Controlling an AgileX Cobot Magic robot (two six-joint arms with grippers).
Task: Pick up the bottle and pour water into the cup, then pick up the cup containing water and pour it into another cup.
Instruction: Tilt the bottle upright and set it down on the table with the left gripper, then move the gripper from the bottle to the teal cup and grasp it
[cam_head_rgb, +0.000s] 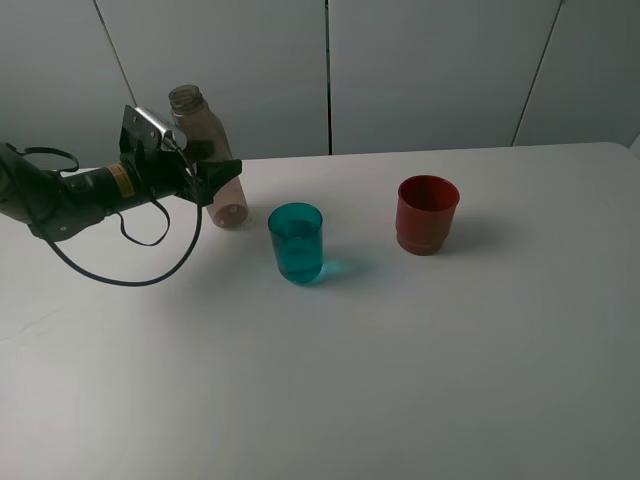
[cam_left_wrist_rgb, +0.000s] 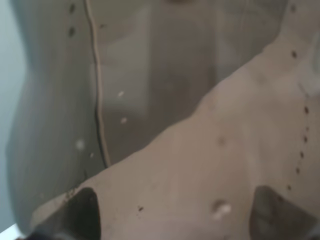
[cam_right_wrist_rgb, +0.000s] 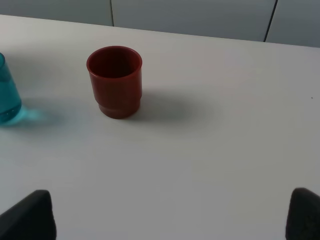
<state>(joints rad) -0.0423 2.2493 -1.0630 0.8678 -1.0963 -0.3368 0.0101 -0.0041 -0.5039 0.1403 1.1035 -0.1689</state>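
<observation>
Grey panelled wall behind white worktop (cam_head_rgb: 420, 380). Bottle (cam_head_rgb: 200, 130) seen at far left, near cup (cam_head_rgb: 296, 243); another cup (cam_head_rgb: 427, 214) further right. Left tool (cam_head_rgb: 215, 180) set around bottle's lower body; clamped or slack cannot be told. Right tool (cam_right_wrist_rgb: 166, 217) spread wide, empty. Advised: grip squared on bottle, bottle held plumb, cup not nudged.

The high camera sits far back and looks down on the whole white tabletop (cam_head_rgb: 400, 380). It sees the bottle (cam_head_rgb: 203, 128), the blue cup (cam_head_rgb: 296, 243) and the red cup (cam_head_rgb: 427, 214) all at once. The left wrist camera is so near the bottle that the bottle fills its view and looks blurry. The right wrist camera looks low across the tabletop toward the wall (cam_right_wrist_rgb: 190, 15). It shares the red cup and the blue cup's edge with the high view.
</observation>
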